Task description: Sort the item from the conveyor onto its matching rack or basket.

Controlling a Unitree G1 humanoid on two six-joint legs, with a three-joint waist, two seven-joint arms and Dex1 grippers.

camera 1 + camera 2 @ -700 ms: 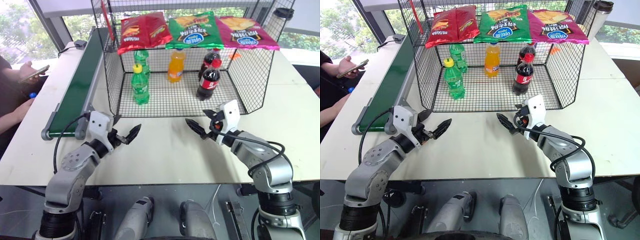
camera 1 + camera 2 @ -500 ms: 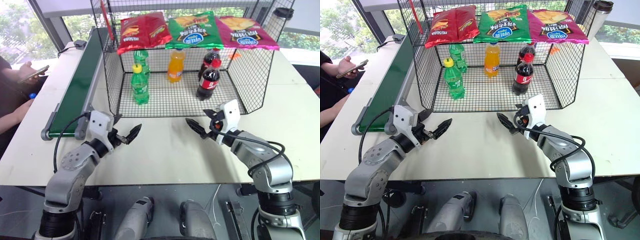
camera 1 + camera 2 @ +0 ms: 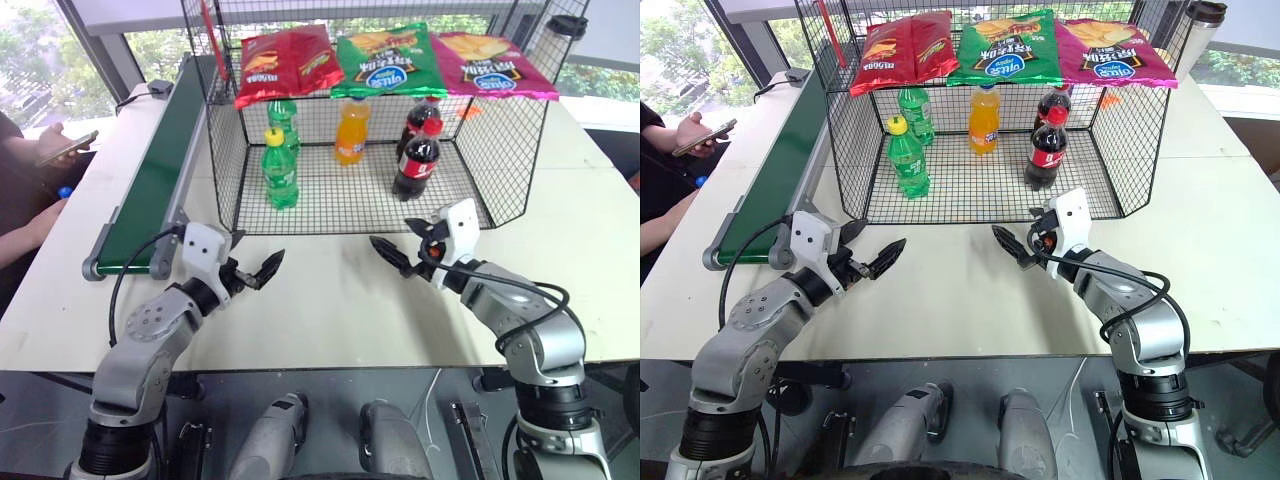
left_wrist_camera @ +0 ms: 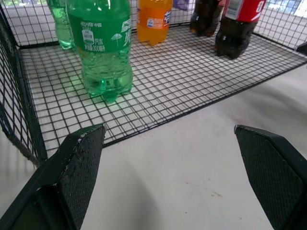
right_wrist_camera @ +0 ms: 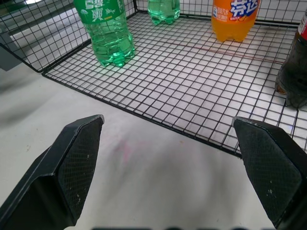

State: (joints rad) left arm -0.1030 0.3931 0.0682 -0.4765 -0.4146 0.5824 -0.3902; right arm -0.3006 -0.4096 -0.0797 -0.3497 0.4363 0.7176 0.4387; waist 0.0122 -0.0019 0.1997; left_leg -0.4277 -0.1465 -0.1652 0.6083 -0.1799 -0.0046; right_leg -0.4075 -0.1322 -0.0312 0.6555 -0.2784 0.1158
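Off to my left is where the next move gets decided. The conveyor (image 3: pixel 150 190) runs along the left side of the table (image 3: pixel 330 300), its long axis pointing away from me, and its rounded near end sits just beside my left gripper (image 3: pixel 255 252). So the left arm is clearly the nearer one for any pickup, and my right gripper (image 3: pixel 395 238) is well apart from the belt, across the table.

Both grippers hover over bare tabletop with the jaws spread wide and nothing in them, each angled inward toward the other.

As for the blue-capped orange soda, the best I've got is a small blue bit (image 3: pixel 65 190) by the forearm of a person sitting past the belt's left side with a phone (image 3: pixel 68 147). It might be the cap, but it's too small to tell.

The wire cage (image 3: pixel 225 150) stands straight ahead, just beyond both grippers, with its open front facing me. On its grid floor are two green bottles (image 3: pixel 280 170) at the left, an orange-capped orange bottle (image 3: pixel 350 130) in the middle and cola bottles (image 3: pixel 415 160) at the right, all upright. Chip bags (image 3: pixel 385 60) lie on the sloped top.

There's decent free floor toward the front, so I reckon a bottle would go in low past the front edge. The tabletop is flat and pale.
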